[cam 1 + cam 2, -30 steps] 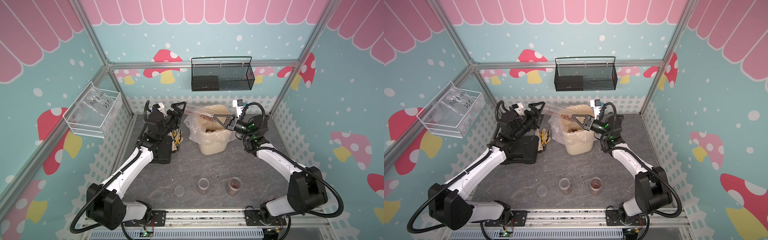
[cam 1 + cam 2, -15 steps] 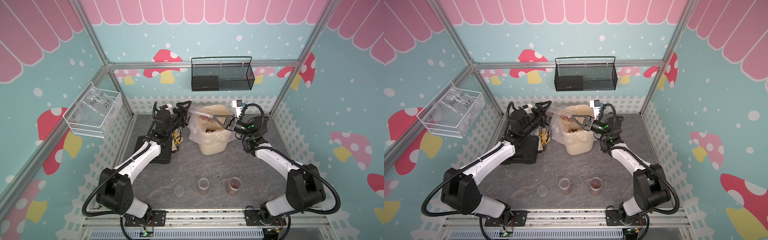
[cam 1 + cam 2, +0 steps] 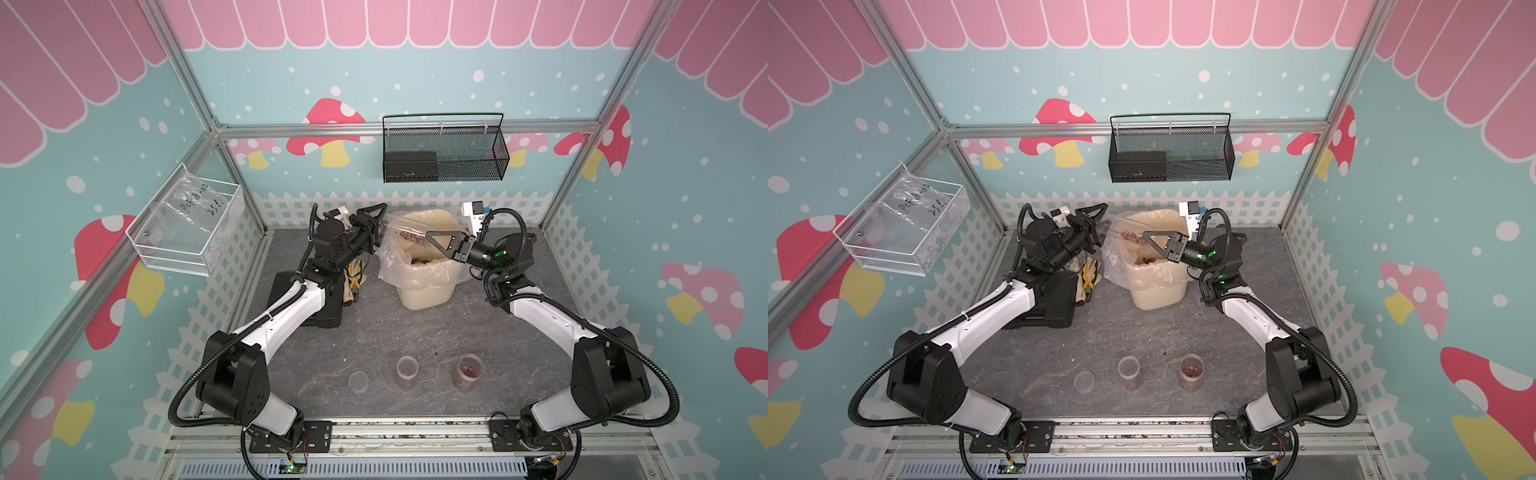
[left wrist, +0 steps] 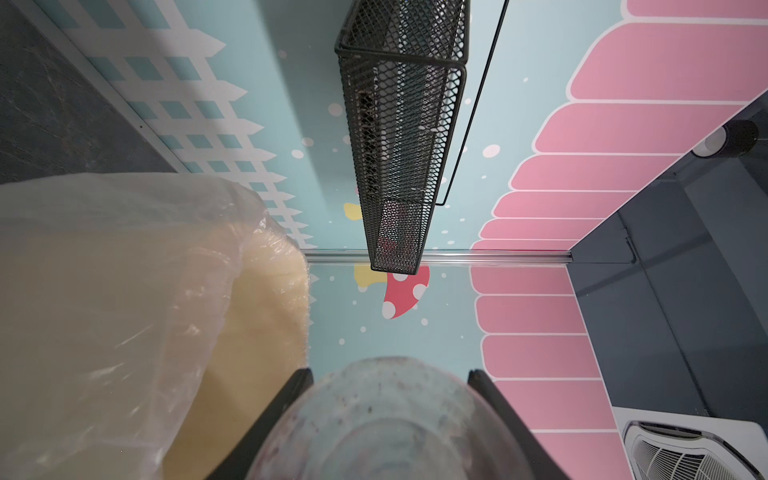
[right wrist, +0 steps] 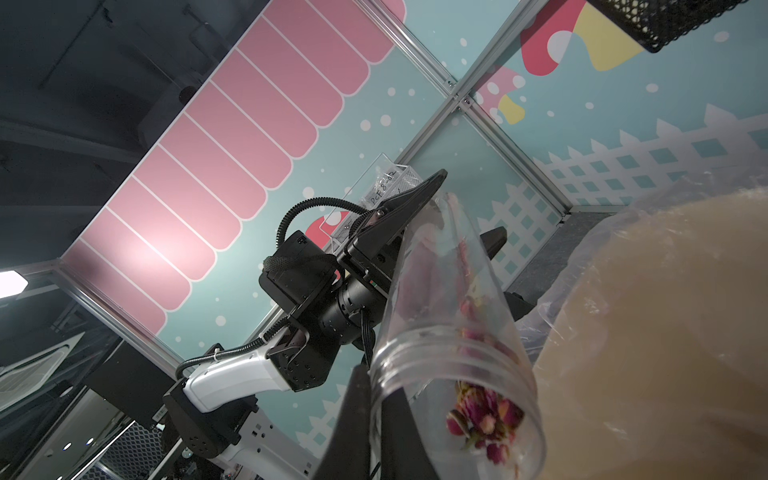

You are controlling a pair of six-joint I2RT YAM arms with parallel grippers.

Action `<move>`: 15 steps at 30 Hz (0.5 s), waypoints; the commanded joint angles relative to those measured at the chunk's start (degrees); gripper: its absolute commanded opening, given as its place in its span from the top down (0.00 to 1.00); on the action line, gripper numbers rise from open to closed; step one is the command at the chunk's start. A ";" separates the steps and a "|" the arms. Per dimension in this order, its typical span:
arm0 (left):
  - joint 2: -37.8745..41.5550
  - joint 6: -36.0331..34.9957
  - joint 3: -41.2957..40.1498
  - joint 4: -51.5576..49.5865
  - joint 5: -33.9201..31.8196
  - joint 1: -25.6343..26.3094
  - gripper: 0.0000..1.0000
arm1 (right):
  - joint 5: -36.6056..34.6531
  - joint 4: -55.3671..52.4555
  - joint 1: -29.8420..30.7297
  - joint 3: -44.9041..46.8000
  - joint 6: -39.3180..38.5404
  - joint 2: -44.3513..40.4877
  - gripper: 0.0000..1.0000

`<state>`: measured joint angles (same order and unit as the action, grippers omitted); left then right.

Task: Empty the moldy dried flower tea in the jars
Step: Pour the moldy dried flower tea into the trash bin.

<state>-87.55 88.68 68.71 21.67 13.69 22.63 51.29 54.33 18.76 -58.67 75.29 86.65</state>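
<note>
A tall clear jar [image 3: 409, 232] lies on its side above the cream bin [image 3: 424, 291], mouth toward the right arm. Dried flower tea [image 5: 482, 415] is heaped near its mouth, and more lies in the bin. My right gripper [image 3: 430, 237] is shut on the jar's rim wall, one finger inside and one outside [image 5: 376, 386]. My left gripper [image 3: 376, 228] is shut on the jar's base [image 4: 386, 424], a finger on each side. Two shorter open jars [image 3: 407, 371] [image 3: 469, 372] with tea stand near the front edge, also in a top view [image 3: 1128, 372] [image 3: 1191, 371].
A low clear round piece [image 3: 358, 381] lies left of the two standing jars. A black case [image 3: 320, 303] and work gloves [image 3: 353, 280] lie left of the bin. A black mesh basket [image 3: 444, 166] hangs on the back wall, a clear tray [image 3: 187, 232] on the left wall.
My left gripper has swung right to the jar's base and closed on it. The right gripper has kept the jar over the bin, almost still.
</note>
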 commanded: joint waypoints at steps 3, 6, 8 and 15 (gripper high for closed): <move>1.50 -4.25 1.28 -1.87 -2.02 0.05 0.66 | -2.13 2.31 -0.17 1.48 -1.33 -2.23 0.74; 2.35 -7.14 1.68 -3.85 -3.61 -0.22 0.70 | -4.59 -0.93 -0.56 2.37 -4.53 -4.68 0.59; 2.56 -9.16 2.32 -5.09 -4.63 -0.31 0.72 | -6.95 -5.09 -0.72 2.60 -8.07 -6.71 0.50; 1.82 -16.11 5.46 -8.92 -7.14 -0.29 0.75 | -15.95 -22.33 -0.92 1.65 -23.10 -12.90 0.29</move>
<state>-86.59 77.67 71.42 15.16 9.06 22.52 40.51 39.99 17.93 -55.92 60.49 76.01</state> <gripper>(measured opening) 0.566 0.687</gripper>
